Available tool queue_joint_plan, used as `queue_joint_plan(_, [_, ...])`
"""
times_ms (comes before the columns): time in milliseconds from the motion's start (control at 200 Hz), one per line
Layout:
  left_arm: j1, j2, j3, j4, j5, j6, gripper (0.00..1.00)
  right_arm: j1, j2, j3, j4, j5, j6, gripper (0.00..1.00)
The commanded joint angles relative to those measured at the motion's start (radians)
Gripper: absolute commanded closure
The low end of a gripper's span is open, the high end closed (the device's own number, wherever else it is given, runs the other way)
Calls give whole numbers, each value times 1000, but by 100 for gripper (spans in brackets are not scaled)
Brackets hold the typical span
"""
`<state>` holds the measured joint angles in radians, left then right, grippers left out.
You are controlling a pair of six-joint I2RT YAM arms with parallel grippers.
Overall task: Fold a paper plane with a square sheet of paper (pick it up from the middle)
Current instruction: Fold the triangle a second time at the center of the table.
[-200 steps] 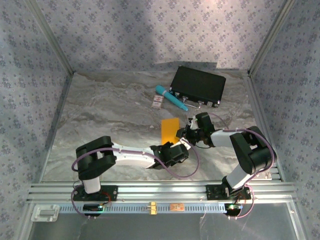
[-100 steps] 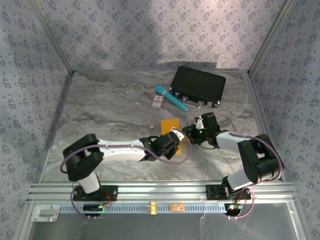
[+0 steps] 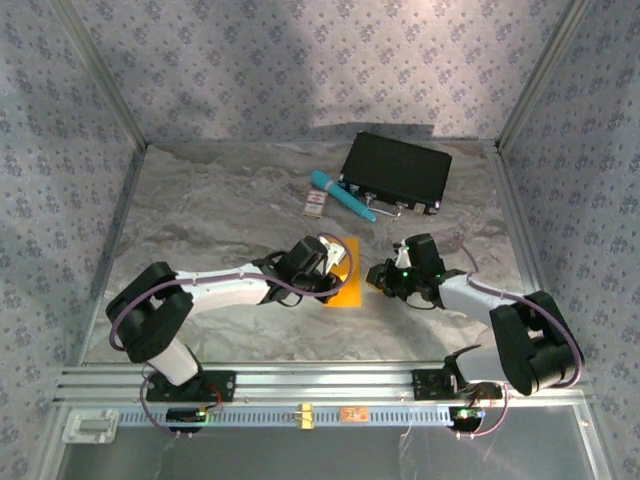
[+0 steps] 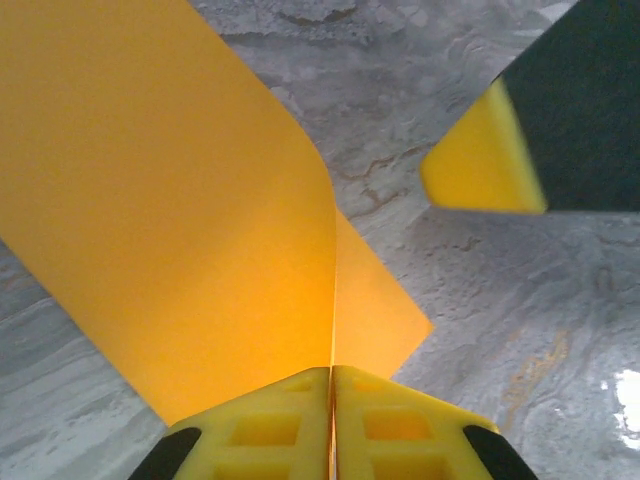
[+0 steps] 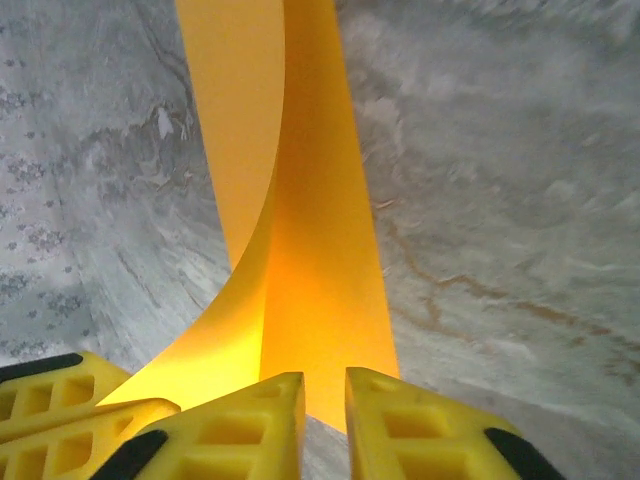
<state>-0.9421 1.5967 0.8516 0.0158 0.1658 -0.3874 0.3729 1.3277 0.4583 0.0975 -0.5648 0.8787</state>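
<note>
The square sheet of paper [image 3: 346, 287] is orange-yellow and lies mid-table, folded into a long strip with one flap curling up. My left gripper [image 3: 333, 262] reaches over it from the left. In the left wrist view the left gripper [image 4: 332, 372] is shut on the edge of the paper [image 4: 180, 200], with a crease running up from its jaws. My right gripper [image 3: 377, 276] sits just right of the sheet. In the right wrist view the right gripper [image 5: 325, 385] has a narrow gap with nothing in it. The paper [image 5: 320, 250] starts just ahead, and the left gripper's fingers [image 5: 60, 400] hold the raised flap.
A black case [image 3: 396, 172] lies at the back right. A teal pen [image 3: 342, 195] and a small white-and-red card [image 3: 316, 205] sit in front of it. Patterned walls close in both sides and the back, and an aluminium rail [image 3: 300, 380] runs along the near edge.
My left gripper has swung from the paper's near edge up and to the left, taking a flap of the sheet with it. My right gripper has drawn back to the right, off the paper.
</note>
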Motion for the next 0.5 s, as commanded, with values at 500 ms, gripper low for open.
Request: queue_joint_plan(500, [52,33,-12,55,148,-52,95,144,155,87,-19,35,-30,93])
